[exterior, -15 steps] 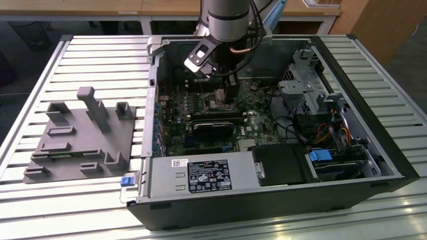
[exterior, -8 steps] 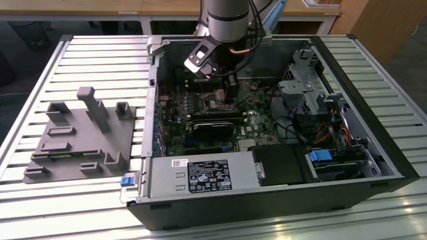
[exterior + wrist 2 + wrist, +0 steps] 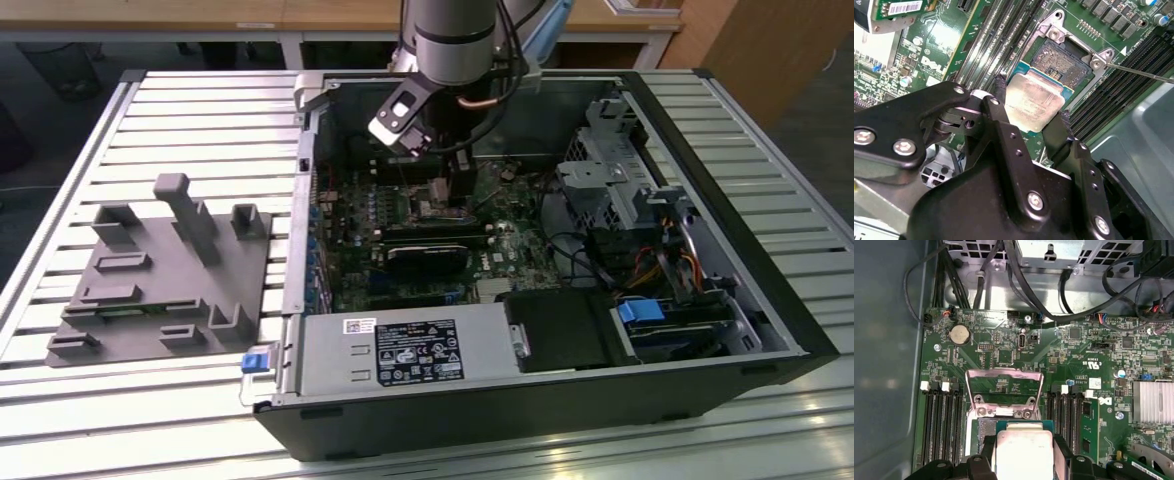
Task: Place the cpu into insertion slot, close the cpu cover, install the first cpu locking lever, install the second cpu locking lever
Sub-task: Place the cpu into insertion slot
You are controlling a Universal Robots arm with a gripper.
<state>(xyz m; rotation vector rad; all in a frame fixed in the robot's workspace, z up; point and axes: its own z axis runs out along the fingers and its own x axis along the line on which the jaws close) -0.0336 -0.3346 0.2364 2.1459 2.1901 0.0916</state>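
The cpu (image 3: 1035,106) (image 3: 1024,455), a flat square chip with a pale metal face, sits between my two black fingers (image 3: 1000,92). My gripper (image 3: 1032,100) (image 3: 1024,445) is shut on it. It hangs low over the near end of the insertion slot (image 3: 1064,57) (image 3: 985,427), whose dark pin field lies bare. I cannot tell whether chip and slot touch. The cpu cover (image 3: 1004,373), a silver frame with a window, stands open at the slot's far end. A thin metal lever (image 3: 1141,74) sticks out beside the slot. In the exterior view my gripper (image 3: 458,185) reaches down into the computer case (image 3: 747,300).
Long black memory slots (image 3: 939,425) flank the socket on both sides. Black cables (image 3: 1054,290) loop over the board's far edge. A finned heatsink (image 3: 1154,402), a power supply (image 3: 400,352) and a drive cage (image 3: 607,170) crowd the case. A grey fixture block (image 3: 160,270) lies on the slatted table.
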